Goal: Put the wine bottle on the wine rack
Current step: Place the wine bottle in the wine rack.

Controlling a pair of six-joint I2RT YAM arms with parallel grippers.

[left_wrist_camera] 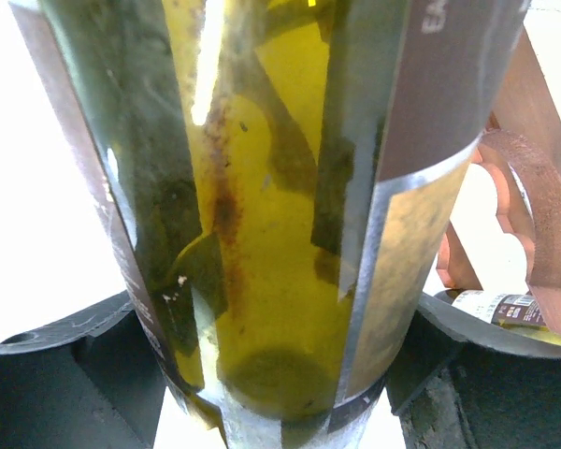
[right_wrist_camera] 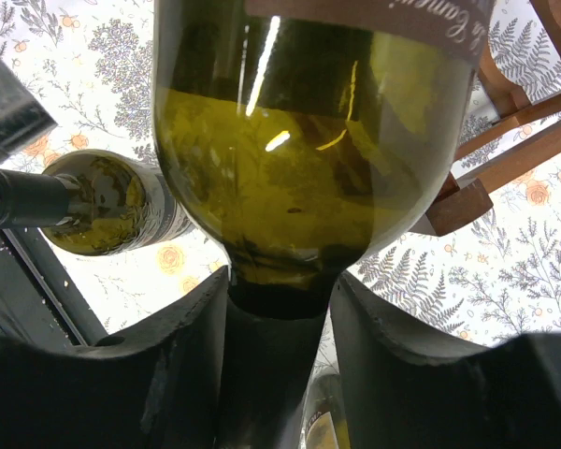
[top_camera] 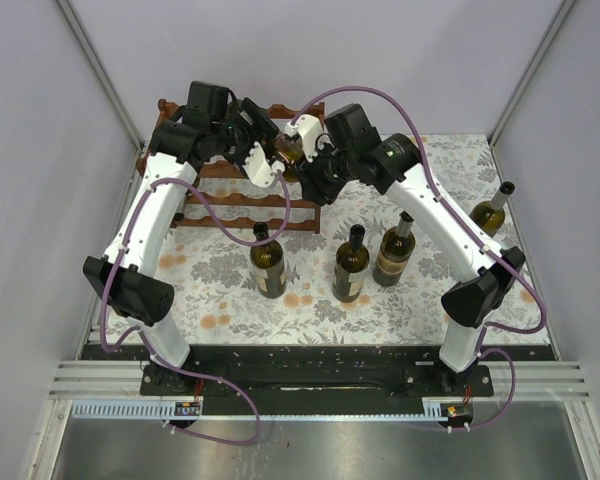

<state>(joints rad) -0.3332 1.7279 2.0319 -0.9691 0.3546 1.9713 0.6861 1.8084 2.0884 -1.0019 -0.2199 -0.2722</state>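
Note:
A green wine bottle (top_camera: pixel 289 152) with a brown label is held in the air over the reddish-brown wooden wine rack (top_camera: pixel 230 203) at the back left. My left gripper (top_camera: pixel 264 162) is shut on the bottle's body, which fills the left wrist view (left_wrist_camera: pixel 262 234) between the dark fingers (left_wrist_camera: pixel 65 365). My right gripper (top_camera: pixel 308 140) is closing on the bottle's neck; the right wrist view shows the shoulder (right_wrist_camera: pixel 299 159) above the fingers (right_wrist_camera: pixel 168 365). A rack rail shows at the right edge of both the left wrist view (left_wrist_camera: pixel 533 215) and the right wrist view (right_wrist_camera: pixel 505 140).
Three bottles stand upright in front of the rack (top_camera: pixel 269 262), (top_camera: pixel 351 264), (top_camera: pixel 393 250), and one more at the right edge (top_camera: pixel 493 210). The table has a floral cloth (top_camera: pixel 310 300). A nearby bottle shows in the right wrist view (right_wrist_camera: pixel 103 206).

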